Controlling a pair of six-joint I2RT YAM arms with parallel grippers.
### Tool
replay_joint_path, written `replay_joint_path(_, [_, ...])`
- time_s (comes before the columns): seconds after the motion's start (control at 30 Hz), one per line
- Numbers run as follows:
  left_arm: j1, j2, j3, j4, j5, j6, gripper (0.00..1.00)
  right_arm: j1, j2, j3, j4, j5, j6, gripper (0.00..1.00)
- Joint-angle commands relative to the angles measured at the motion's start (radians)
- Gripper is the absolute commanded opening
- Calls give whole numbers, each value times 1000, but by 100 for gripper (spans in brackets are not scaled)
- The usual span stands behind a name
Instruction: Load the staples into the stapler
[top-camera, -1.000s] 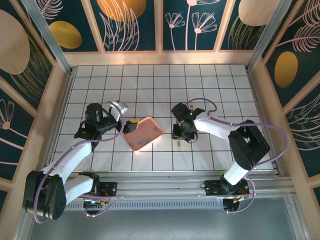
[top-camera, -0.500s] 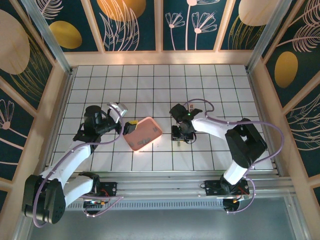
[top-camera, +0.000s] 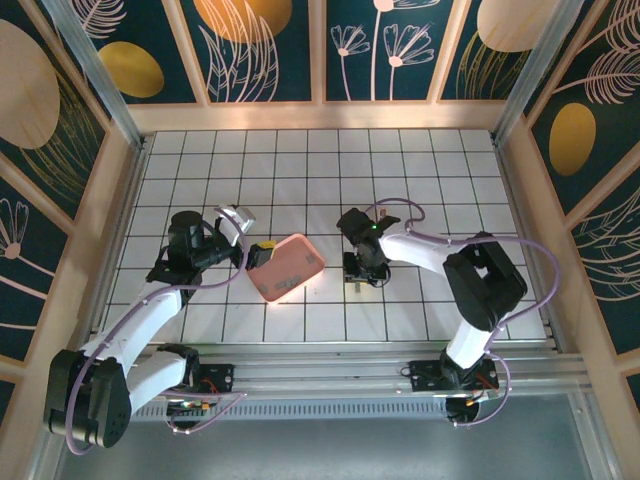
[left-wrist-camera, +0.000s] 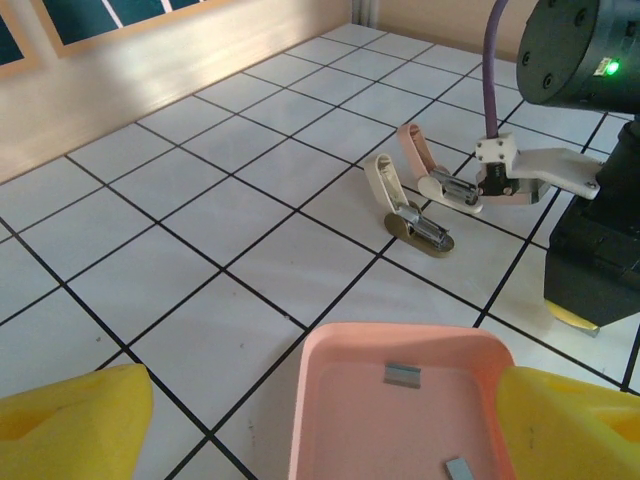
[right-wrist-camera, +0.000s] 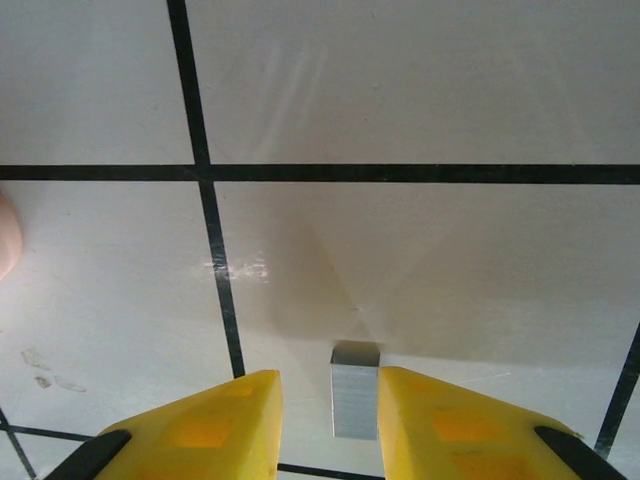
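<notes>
Staples are in two places: one grey strip (right-wrist-camera: 355, 405) lies on the white tiled table (right-wrist-camera: 450, 270) between the fingers of the right gripper (right-wrist-camera: 330, 385), and at least four loose bits (left-wrist-camera: 403, 374) rest in the pink tray (left-wrist-camera: 400, 333). The right jaws are released and straddle the strip. The finger at 3 o'clock is touching it or nearly so, while a sliver of tile shows on the 9 o'clock side. That lopsided stance is our main worry, because a squeeze from here may push the strip sideways or roll it over before both pads bear on it. Too hard a pinch could also snap so thin a strip into fragments, and the fingertips sit low enough to scrape the tile. In the left wrist view the opened stapler (left-wrist-camera: 415, 225) lies at 1 o'clock from the tray, close beside the right arm, so a careless lift or swing could knock it shut or spin it. A pink-handled piece (left-wrist-camera: 440, 178) sits just behind it, and we cannot tell whether it is a second stapler. The left gripper (left-wrist-camera: 325, 400) is spread wide with nothing clamped, both fingers well clear of the tray. Any descent there could shove the tray and scatter the bits.
</notes>
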Motion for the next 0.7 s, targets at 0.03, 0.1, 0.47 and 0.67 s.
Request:
replay_joint_path(0.03, [5,7,-1,30,0,3,89,-6,26,43,-70,41,-10,31])
replay_joint_path(0.1, [4,10,1,30,1,3,89,-6,28,42,-69,37,-10,31])
replay_joint_path(0.47, [5,9,2,30,21,1,89,-15,52,46,-69,-10,-16,27])
replay_joint_path(0.67, [4,7,3,30,25,0,88,-20,58,49,-69,-10,-24,24])
